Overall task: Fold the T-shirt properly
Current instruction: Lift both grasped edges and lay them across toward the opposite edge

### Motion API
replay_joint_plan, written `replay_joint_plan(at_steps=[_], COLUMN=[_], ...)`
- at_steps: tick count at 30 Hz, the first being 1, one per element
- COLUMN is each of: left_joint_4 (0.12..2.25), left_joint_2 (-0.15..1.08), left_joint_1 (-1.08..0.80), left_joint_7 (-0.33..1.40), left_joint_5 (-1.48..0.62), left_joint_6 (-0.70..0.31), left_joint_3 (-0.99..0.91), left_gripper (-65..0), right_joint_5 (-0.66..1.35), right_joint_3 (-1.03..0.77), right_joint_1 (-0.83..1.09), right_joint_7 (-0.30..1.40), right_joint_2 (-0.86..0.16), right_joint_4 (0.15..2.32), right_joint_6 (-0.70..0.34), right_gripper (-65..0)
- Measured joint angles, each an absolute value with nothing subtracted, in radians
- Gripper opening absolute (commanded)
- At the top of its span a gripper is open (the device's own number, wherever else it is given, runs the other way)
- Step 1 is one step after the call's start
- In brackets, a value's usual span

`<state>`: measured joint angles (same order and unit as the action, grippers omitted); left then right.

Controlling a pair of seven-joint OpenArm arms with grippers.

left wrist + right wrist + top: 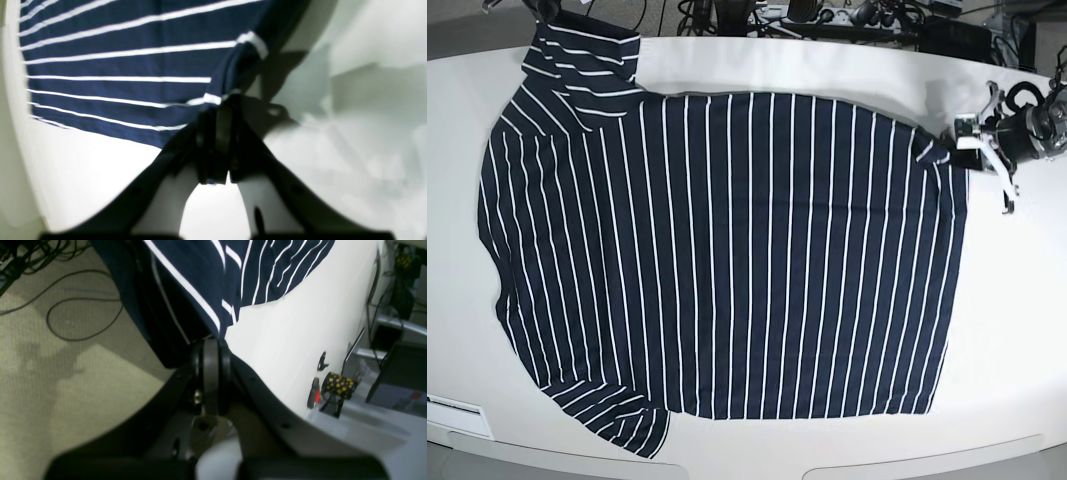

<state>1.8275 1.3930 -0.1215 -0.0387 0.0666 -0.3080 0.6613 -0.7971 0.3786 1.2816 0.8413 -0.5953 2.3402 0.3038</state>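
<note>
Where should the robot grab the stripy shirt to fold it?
Probably by the corners along one edge. The T-shirt lies flat on the table, so its middle gives nothing to pinch. Coming in from the side, the left gripper is shut on the hem corner and the right gripper on cloth at the far sleeve.

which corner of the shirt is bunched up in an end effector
The T-shirt corner at the base view's upper right, pinched by the left end effector; the lower-right corner lies flat.
</note>
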Motion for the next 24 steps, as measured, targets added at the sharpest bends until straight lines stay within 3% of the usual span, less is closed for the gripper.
replay_joint_plan(at_steps=[4, 14, 24], left_joint_4=[1.898, 1.941, 1.814], left_joint_2=[1.439, 1.443, 1.322], left_joint_1=[-0.223, -0.195, 0.044], left_joint_7=[0.009, 0.097, 0.106], left_joint_5=[0.078, 0.292, 0.292], left_joint_6=[-0.302, -0.058, -0.028], left_joint_3=[0.662, 0.662, 0.662], left_gripper=[-65.0, -65.0, -65.0], right_joint_5=[-0.842, -0.857, -0.259], right_joint_3=[0.378, 0.318, -0.031], right_joint_1=[1.287, 1.074, 0.813], right_joint_7=[0.848, 0.730, 0.493], right_joint_2=[-0.596, -0.596, -0.722], right_joint_4=[2.340, 2.340, 2.340], right_joint_6=[0.307, 0.265, 0.006], right_gripper=[-65.0, -65.0, -65.0])
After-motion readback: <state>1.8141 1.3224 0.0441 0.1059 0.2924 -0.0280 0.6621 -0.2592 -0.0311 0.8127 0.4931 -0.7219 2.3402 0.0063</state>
